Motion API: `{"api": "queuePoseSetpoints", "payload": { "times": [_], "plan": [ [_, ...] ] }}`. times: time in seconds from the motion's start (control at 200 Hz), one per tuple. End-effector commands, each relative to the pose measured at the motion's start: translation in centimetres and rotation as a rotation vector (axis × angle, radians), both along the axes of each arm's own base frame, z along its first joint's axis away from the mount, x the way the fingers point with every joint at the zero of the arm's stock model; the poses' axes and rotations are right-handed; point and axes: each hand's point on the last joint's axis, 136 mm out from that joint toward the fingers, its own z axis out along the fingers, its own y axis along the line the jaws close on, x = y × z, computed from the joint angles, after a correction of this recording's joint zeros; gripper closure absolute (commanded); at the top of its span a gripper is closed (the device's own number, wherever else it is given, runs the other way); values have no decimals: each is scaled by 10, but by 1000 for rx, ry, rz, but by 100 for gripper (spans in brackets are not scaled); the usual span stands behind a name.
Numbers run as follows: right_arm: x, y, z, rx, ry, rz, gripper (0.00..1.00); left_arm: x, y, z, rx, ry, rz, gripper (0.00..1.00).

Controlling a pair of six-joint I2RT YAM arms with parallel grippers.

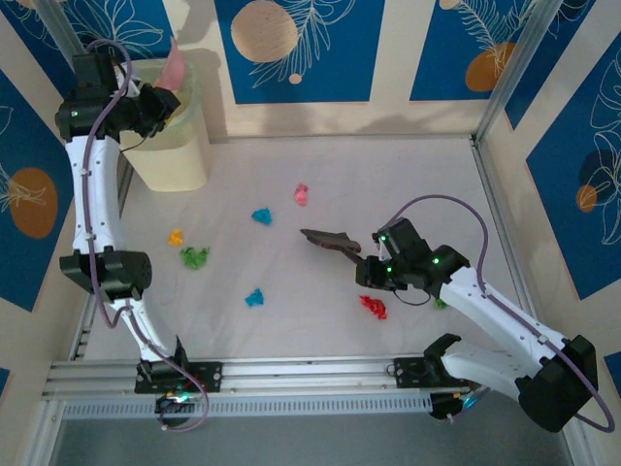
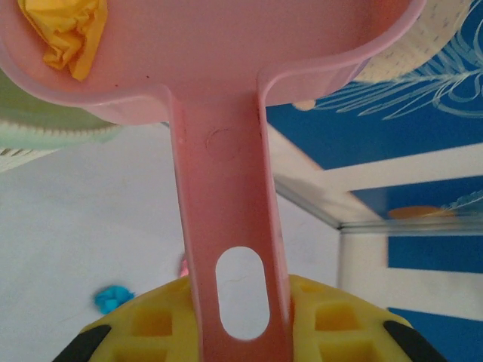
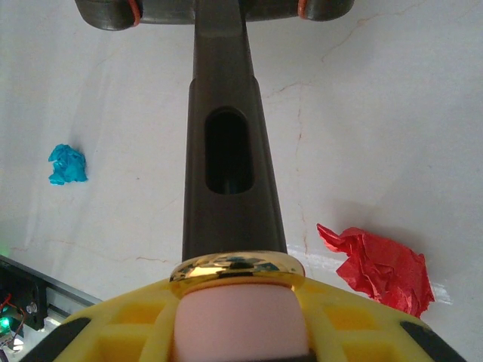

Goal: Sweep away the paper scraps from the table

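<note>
Partway done: one wad in the pan, most scraps left to sweep.

Clamped the pink dustpan [image 1: 175,66] by its handle in the left gripper [image 1: 158,103], upper left, above a pale bin [image 1: 179,155]; carried a yellow wad [image 2: 64,34], seemingly not yet tipped. Gripped a dark brush [image 1: 328,241] in the right gripper [image 1: 367,262], centre right. Left roughly seven paper scraps [image 1: 261,216] strewn mid-table [image 1: 320,165], red one [image 3: 381,268] nearest the brush.

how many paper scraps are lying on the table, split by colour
cyan scraps: 2
green scraps: 2
pink scrap: 1
orange scrap: 1
red scrap: 1
total on the table: 7
not counted, yellow scrap in the pink dustpan: 1
</note>
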Motion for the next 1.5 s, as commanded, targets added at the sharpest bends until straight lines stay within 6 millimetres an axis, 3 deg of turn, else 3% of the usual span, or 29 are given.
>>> {"api": "queuePoseSetpoints", "payload": {
  "times": [0.0,0.35,0.495,0.675,1.075,1.496],
  "plan": [
    [-3,-1,-1,-7,-2,1,100,12,-3,29,-133,-92,-22,100],
    [-2,-2,-1,-16,-3,-6,100,31,10,33,-348,-151,16,100],
    [-3,-3,-1,-20,0,-9,100,34,24,27,-388,-162,69,100],
    [-2,-3,-1,-23,-2,-10,100,41,29,22,-486,-178,67,100],
    [-1,-4,-2,-37,-1,-19,100,44,36,22,-583,-206,57,100],
    [3,-12,11,-42,-60,-52,100,29,31,43,-595,-271,25,100]
  ]
}}
